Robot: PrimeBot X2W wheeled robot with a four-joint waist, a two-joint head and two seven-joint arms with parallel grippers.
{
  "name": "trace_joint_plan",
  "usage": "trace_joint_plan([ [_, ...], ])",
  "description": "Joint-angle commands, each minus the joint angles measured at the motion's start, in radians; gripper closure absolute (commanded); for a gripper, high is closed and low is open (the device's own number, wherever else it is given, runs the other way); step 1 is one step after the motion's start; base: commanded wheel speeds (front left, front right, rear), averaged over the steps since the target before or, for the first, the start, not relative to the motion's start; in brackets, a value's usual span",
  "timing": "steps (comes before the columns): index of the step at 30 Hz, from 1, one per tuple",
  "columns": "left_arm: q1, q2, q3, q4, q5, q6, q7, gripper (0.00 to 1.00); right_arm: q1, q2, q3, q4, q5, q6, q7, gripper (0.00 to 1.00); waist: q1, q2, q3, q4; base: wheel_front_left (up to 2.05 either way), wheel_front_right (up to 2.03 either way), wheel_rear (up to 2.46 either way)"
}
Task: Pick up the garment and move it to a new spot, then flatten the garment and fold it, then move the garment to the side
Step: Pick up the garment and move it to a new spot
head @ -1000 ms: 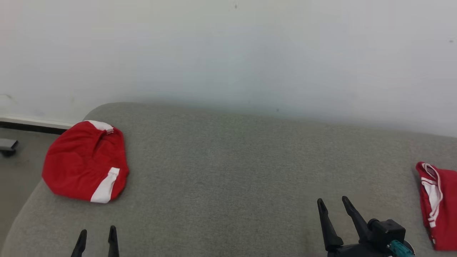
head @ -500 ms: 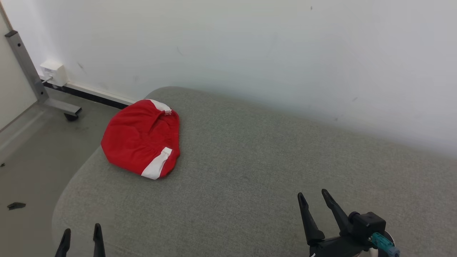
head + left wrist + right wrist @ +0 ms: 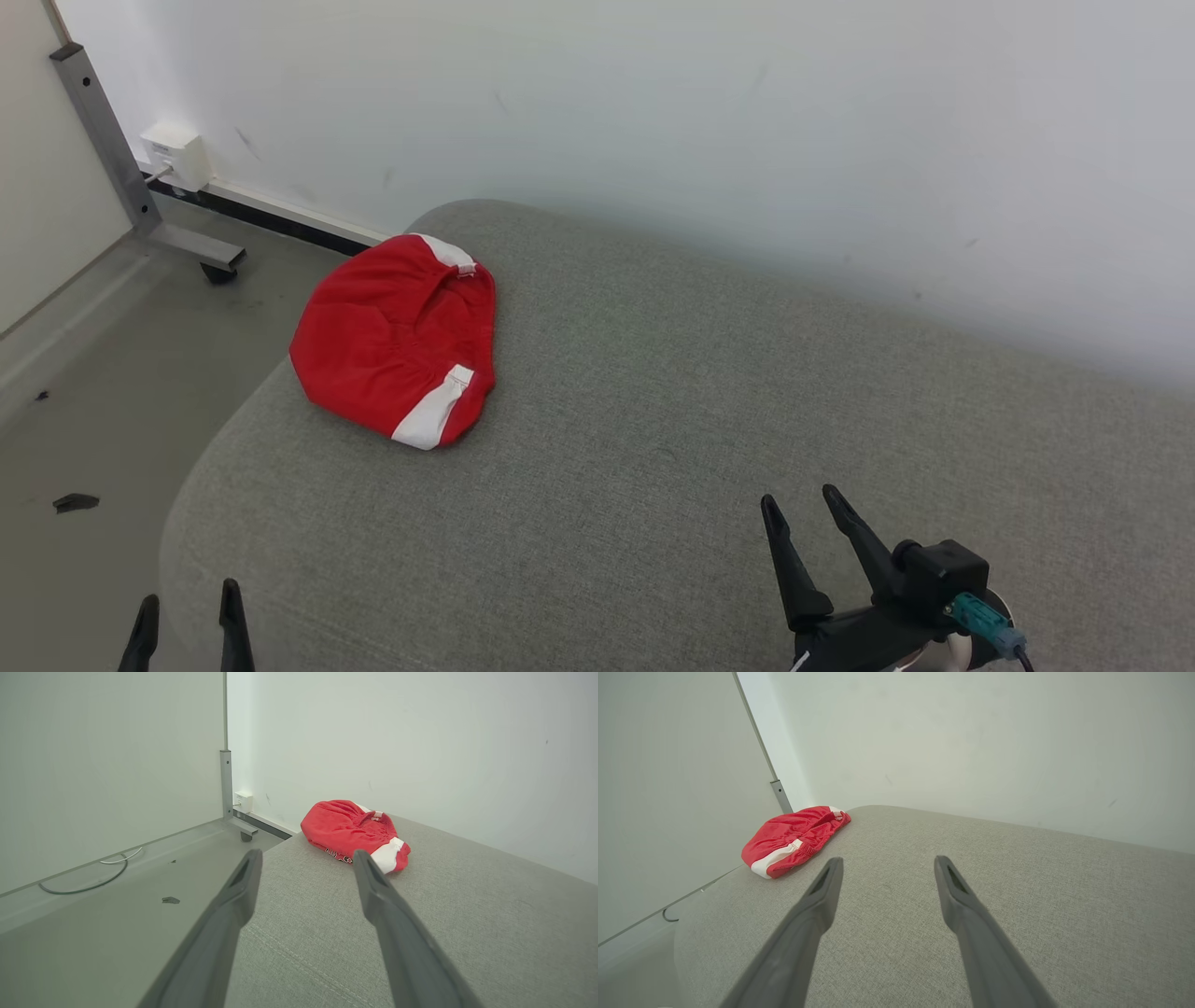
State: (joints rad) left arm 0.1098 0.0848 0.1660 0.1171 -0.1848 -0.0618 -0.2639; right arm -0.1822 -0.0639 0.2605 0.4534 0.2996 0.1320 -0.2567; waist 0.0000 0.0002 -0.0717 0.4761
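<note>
- Pale wall (image 3: 653, 112) behind; in front of it a grey upholstered cushion (image 3: 653, 420) with rounded corners, cut off at the right and bottom edges of the head view.
- Garment (image 3: 397, 336): red cloth with white bands, lying in a rounded, crumpled heap near the cushion's far left corner, close to its curved edge. Its folds hide its outline, so the kind of garment cannot be told. In the left wrist view, dark print on its near edge is too small to read.
- Left gripper (image 3: 189, 595): the bottom edge of the head view cuts off all but the two dark finger ends. The fingers are spread, with nothing between them, at the cushion's near left edge and well apart from the garment. In the left wrist view one fingertip overlaps the garment's near edge.
- Right gripper (image 3: 798, 497): fingers spread and empty above the cushion's near right part, far from the garment. Its dark body and a teal connector (image 3: 976, 618) are partly cut off at the bottom.
- Bare grey fabric lies between both grippers and the garment.
- Surroundings, left of the cushion: grey floor (image 3: 112, 373), a metal post (image 3: 103, 140) on a wheeled foot, a white box (image 3: 177, 154) low on the wall, a small dark scrap (image 3: 75, 502), and a thin cable (image 3: 88, 884) along a pale panel (image 3: 37, 140).
</note>
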Motion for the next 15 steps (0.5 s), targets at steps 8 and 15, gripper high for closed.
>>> trace_joint_plan([
  [8,-0.096,0.039,-0.008,0.087,-0.019,-0.023,0.027,0.00,0.027,-0.013,-0.011,-0.002,0.004,-0.003,-0.007,0.00,0.0000,-0.0002,0.011,0.006,0.00,0.00,0.00],
  [15,-0.317,0.071,0.019,0.232,-0.089,-0.026,0.079,0.00,-0.016,-0.045,0.014,-0.071,-0.033,-0.003,0.029,0.00,0.0000,-0.0002,0.136,-0.077,0.00,0.00,0.00],
])
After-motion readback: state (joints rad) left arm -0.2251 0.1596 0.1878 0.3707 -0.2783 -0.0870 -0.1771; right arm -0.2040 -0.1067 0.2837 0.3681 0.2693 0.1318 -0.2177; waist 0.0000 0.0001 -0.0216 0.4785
